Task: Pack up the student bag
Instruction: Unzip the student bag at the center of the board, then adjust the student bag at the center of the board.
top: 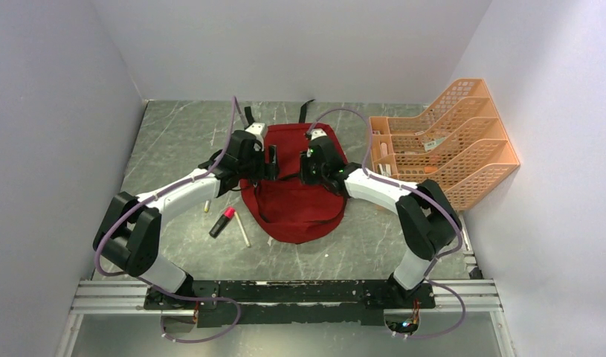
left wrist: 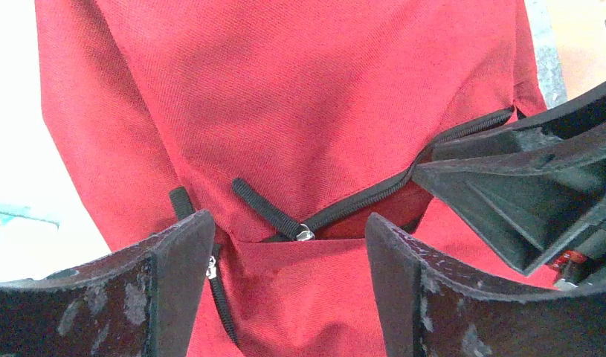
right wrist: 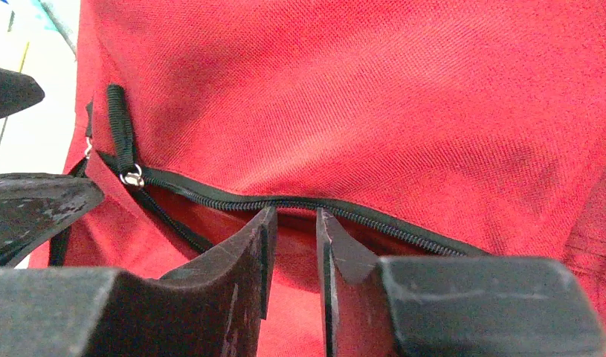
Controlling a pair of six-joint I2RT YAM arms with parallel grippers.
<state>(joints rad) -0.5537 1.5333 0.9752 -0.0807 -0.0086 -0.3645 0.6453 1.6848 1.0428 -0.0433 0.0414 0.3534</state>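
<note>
The student bag (top: 300,201) is dark red and lies flat in the middle of the table, straps toward the far wall. Its black zipper (right wrist: 300,202) is partly open. My left gripper (top: 274,160) is open wide over the bag, with its jaws either side of the fabric just below a zipper pull (left wrist: 270,208). It holds nothing (left wrist: 288,227). My right gripper (top: 303,167) faces it from the right. Its jaws (right wrist: 295,219) stand a narrow gap apart at the lower lip of the zipper opening, with red fabric showing between them. A second pull (right wrist: 121,126) lies to the left.
An orange mesh file organizer (top: 441,145) stands at the right, with small items in it. On the table left of the bag lie a black marker with a pink cap (top: 221,222), a thin stick (top: 242,228) and a small yellowish piece (top: 207,207).
</note>
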